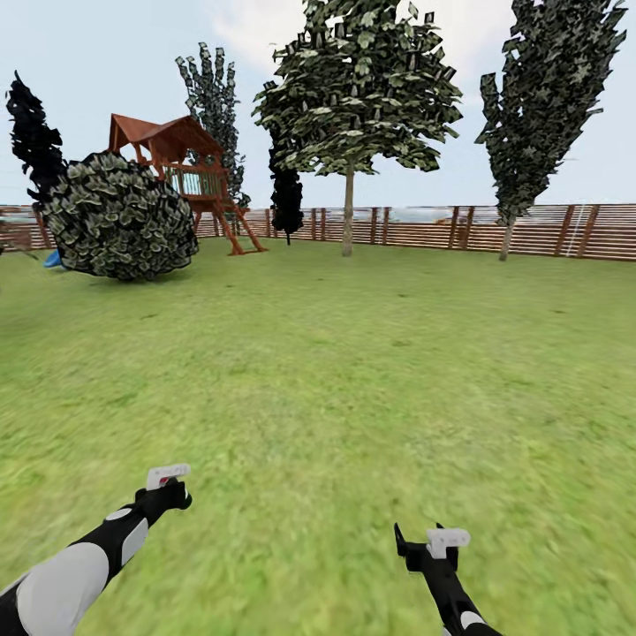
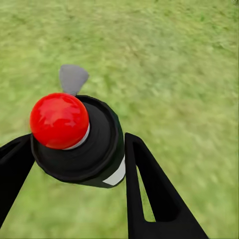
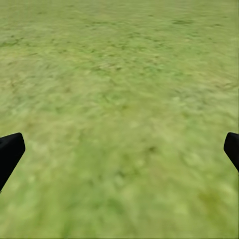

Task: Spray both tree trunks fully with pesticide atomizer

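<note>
Pesticide atomizer (image 2: 82,142) with red cap clamped in the left tool (image 2: 74,164), low over the near lawn (image 1: 353,371). Right tool (image 3: 119,149) spread wide. Far off, two trees (image 1: 353,97) by the fence (image 1: 530,230), trunks seemingly bare.

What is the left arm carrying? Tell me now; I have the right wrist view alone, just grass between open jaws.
Observer: The left jaws are shut on the pesticide atomizer, its red cap facing the left wrist camera.
Operator: Give me a target trunk.
Observer: In the head view a bare tree trunk stands almost straight ahead, far across the lawn, before the wooden fence.
Operator: Name what stands left of it.
Observer: A round bush and a wooden play tower, both off the straight line to that trunk.
</note>
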Controlling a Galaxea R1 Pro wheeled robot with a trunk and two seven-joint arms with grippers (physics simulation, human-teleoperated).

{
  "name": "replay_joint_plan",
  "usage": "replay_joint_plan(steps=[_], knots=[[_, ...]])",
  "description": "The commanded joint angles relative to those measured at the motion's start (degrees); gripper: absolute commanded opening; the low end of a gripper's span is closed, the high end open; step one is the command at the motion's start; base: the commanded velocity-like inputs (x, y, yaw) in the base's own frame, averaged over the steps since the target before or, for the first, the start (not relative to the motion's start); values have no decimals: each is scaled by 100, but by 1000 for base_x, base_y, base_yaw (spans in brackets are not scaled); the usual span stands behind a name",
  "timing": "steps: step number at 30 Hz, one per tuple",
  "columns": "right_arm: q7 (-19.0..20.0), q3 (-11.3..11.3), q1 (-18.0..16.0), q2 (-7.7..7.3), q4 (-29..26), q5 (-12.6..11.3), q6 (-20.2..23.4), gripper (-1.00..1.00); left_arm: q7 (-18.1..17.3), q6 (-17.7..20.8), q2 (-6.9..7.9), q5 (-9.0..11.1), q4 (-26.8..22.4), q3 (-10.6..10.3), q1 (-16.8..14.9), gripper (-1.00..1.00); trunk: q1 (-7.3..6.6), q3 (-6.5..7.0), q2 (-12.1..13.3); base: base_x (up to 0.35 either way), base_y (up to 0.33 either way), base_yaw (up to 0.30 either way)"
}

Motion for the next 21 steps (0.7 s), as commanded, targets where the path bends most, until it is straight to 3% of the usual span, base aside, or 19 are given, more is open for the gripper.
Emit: replay_joint_plan(steps=[1,21], knots=[[0,0,0,0,0,2,0,100,1,0,0,2,-1,1,0,-100,0,0,0,338,0,0],[0,0,0,0,0,6,0,100,1,0,1,2,-1,1,-1,-100,0,0,0,338,0,0]])
